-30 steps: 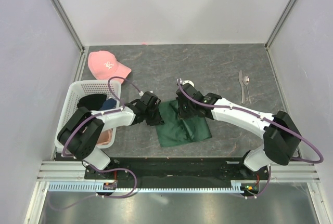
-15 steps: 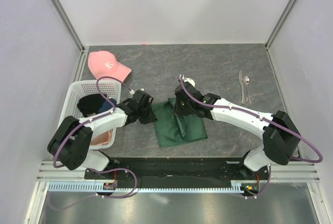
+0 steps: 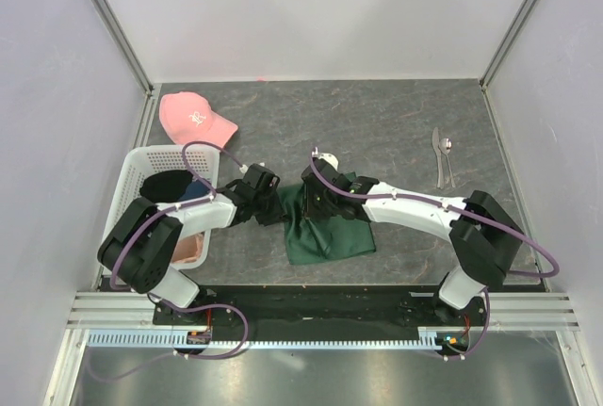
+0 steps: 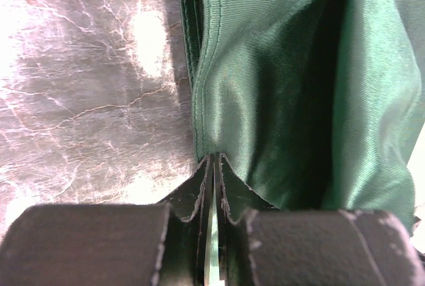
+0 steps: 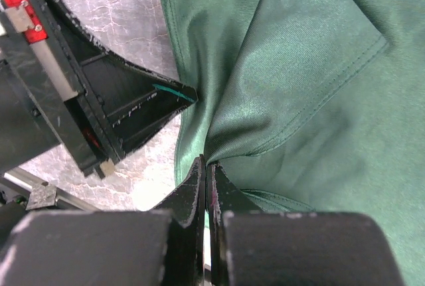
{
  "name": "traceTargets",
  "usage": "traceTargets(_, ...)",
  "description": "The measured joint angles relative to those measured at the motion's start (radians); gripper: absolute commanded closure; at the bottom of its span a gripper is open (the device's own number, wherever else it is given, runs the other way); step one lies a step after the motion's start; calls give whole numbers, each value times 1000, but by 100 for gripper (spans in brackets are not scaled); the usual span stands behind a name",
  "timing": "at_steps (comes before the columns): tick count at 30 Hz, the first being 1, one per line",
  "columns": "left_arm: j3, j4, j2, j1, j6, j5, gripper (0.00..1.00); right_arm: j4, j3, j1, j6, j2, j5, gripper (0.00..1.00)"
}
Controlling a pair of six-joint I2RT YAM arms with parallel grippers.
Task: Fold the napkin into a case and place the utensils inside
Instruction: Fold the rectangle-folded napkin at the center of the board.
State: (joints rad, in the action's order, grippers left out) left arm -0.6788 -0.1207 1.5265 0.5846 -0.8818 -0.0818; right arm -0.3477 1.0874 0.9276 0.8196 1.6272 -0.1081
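We judge the fold partly done: our left gripper (image 4: pixel 212 158) and right gripper (image 5: pixel 204 161) both clamp the dark green soft cloth napkin (image 3: pixel 330 232), with the shiny silver metal utensils (image 3: pixel 443 157) lying well apart.

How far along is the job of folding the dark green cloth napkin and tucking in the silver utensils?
Done: the dark green cloth napkin is partly folded, layers showing. In hand: the left gripper and right gripper are both shut on its left side, mid-fold. Left: finishing the case, then loading the two shiny silver metal utensils, which lie apart at the far right of the grey table.
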Motion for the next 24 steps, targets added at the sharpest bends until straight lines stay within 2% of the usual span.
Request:
traceTargets(15,45,23,-40,0,0,1,90,104,0,11,32,134,21,100)
traceTargets(24,61,27,-56,0,0,1,90,141,0,11,72,157,43,100)
